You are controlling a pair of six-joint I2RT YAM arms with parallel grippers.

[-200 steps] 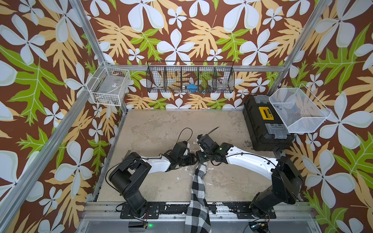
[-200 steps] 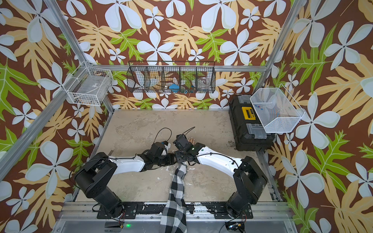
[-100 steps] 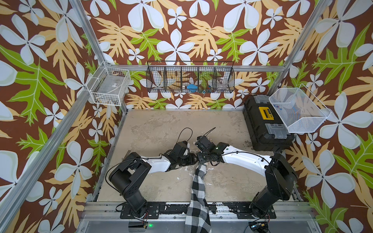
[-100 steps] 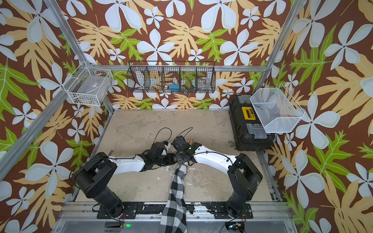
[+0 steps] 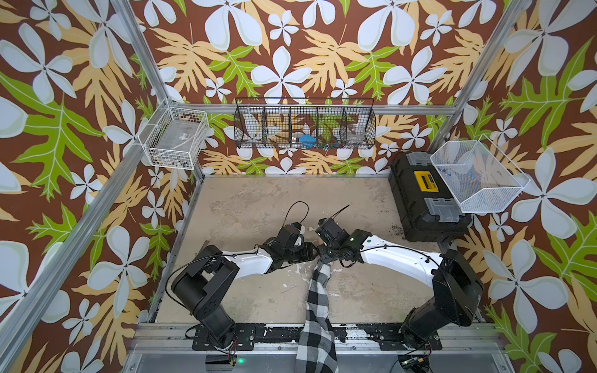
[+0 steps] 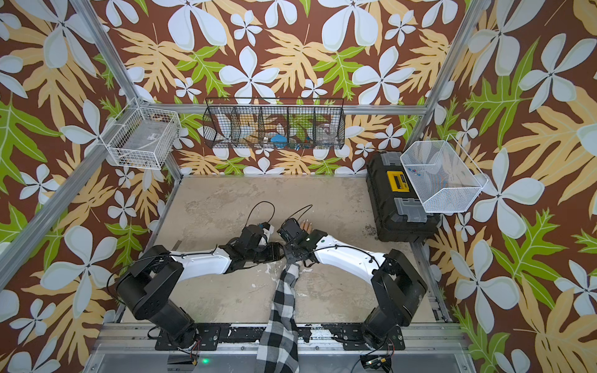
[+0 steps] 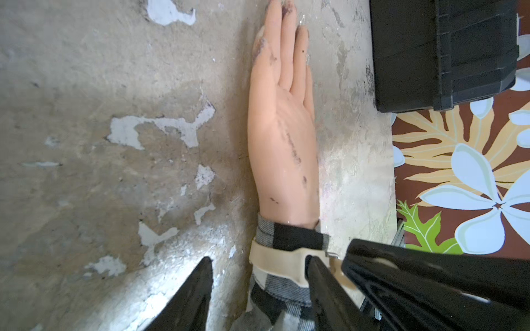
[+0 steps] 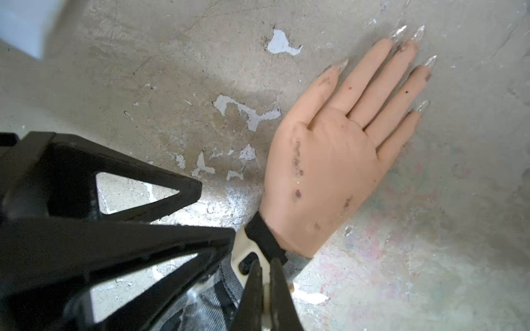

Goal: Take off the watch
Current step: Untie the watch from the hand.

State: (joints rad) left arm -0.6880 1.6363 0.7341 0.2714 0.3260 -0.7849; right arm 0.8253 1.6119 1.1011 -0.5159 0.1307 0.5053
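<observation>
Obs: Right gripper [image 8: 266, 262] has swung in and pinched shut on the watch [image 7: 275, 253] strap; watch sits round the checked sleeve [image 5: 318, 300] at the dummy hand's [image 8: 324, 172] wrist.
Chk: Left gripper [image 7: 259, 258]?
Obs: Half open, straddling that wrist. Unfastening step, I judge; next, draw the strap free without dragging the sleeve.
Chk: Surroundings?
Obs: Scuffed, chipped tabletop [image 5: 252, 206]; floral walls [image 5: 290, 48].

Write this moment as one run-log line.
left end effector: open, astride wrist | right end effector: shut on watch | watch: on wrist

Stereo pair high overhead, wrist cameras close, sharing mannequin hand [image 7: 284, 143]
</observation>
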